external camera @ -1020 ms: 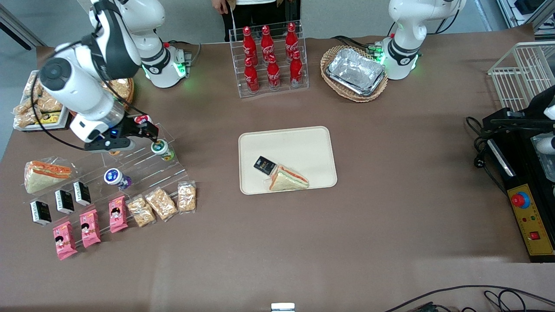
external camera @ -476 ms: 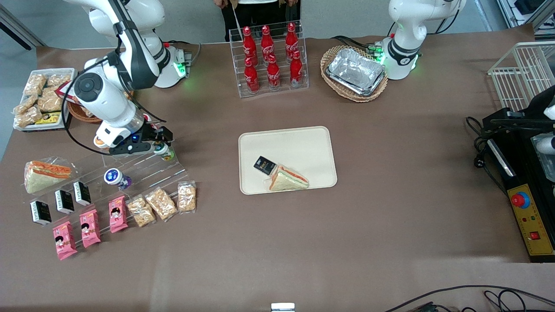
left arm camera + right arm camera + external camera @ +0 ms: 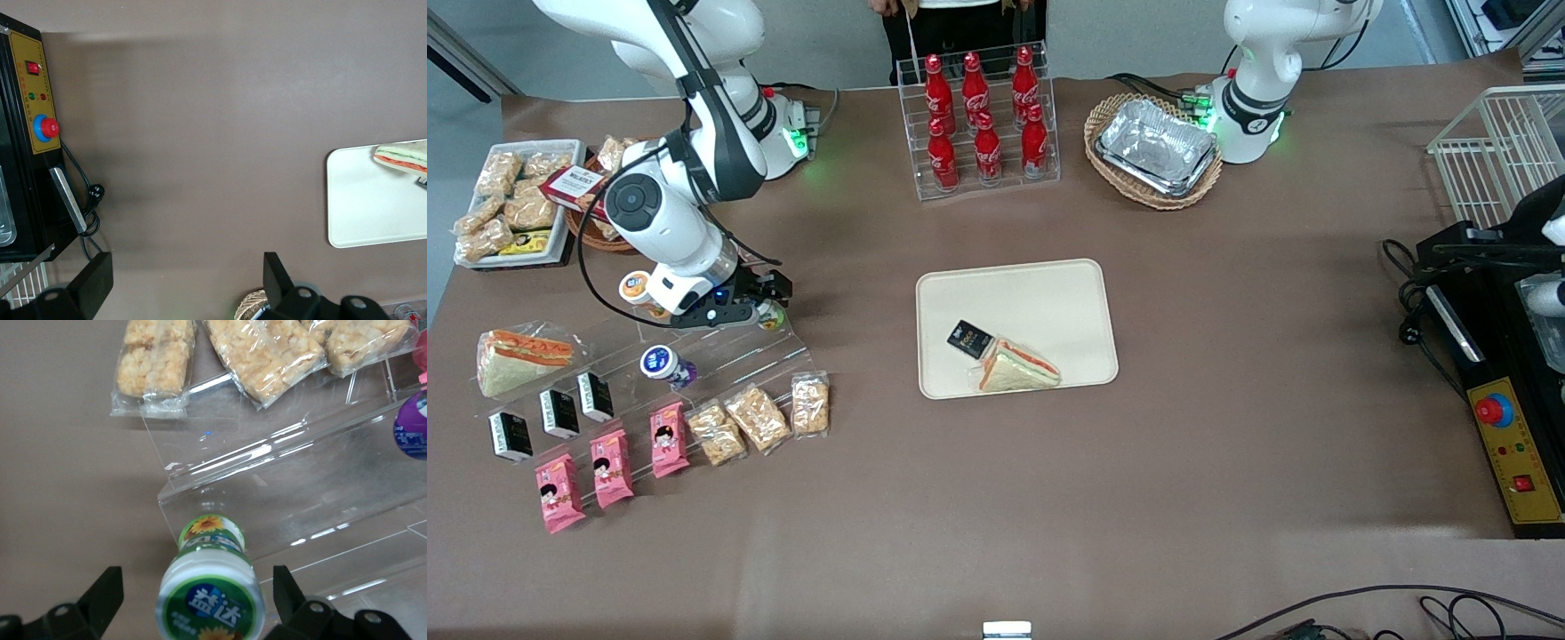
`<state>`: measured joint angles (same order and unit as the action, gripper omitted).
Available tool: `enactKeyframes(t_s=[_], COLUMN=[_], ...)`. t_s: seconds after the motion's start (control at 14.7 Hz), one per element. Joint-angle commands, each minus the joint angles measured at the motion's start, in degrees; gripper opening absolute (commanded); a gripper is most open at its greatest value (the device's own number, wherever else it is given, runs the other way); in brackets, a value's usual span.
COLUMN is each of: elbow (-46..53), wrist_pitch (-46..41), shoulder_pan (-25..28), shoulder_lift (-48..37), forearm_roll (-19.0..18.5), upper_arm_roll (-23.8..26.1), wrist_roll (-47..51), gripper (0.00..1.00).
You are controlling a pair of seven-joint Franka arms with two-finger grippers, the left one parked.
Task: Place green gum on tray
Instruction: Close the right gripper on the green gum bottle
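Green gum (image 3: pixel 209 597): glossy plastic canister, smooth white-rimmed lid, shiny printed label. It sits on a clear acrylic stepped rack (image 3: pixel 300 473), v. reflective, bright glare streaks. Gripper (image 3: pixel 193 603) straddles the gum, fingers apart on either side; fingers (image 3: pixel 103 593) matt black plastic. Crisp-rice snack packs (image 3: pixel 263 350): clear crinkly film, rough-looking contents. Tabletop (image 3: pixel 1227 356): matt brown, cloth-like covering, no shine. Tray (image 3: pixel 1049 293): matt cream, smooth. Foil trays (image 3: pixel 1158 147) nr the table's back edge: crinkled shiny metal, in a woven wicker basket (image 3: pixel 1129 191). Cola bottles (image 3: pixel 984 116): glossy red, in a clear acrylic stand.
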<state>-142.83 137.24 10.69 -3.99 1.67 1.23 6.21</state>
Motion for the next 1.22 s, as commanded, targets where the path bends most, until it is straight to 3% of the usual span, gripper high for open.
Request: enactKeyframes(t_s=[0.0,0.2,0.34,0.68,1.16], elbow=[-0.78,-0.7,-0.43,2.98,22.04], wrist_pitch=[1.28,0.66,-0.47,-6.26,-27.26], shoulder_pan=[0.65,0.56,0.48,0.13,0.04], shoulder_lift=[0.21,0.03,-0.14,-1.28,-0.41], forearm_roll=[0.44,0.44,0.44,0.44,0.61], upper_arm_roll=[-0.35,-0.35,-0.35,-0.96,-1.76], wrist_roll=[-0.67,-0.76,-0.76,-3.22,-3.22], gripper=[0.94,0.57,0.4,0.37,0.37])
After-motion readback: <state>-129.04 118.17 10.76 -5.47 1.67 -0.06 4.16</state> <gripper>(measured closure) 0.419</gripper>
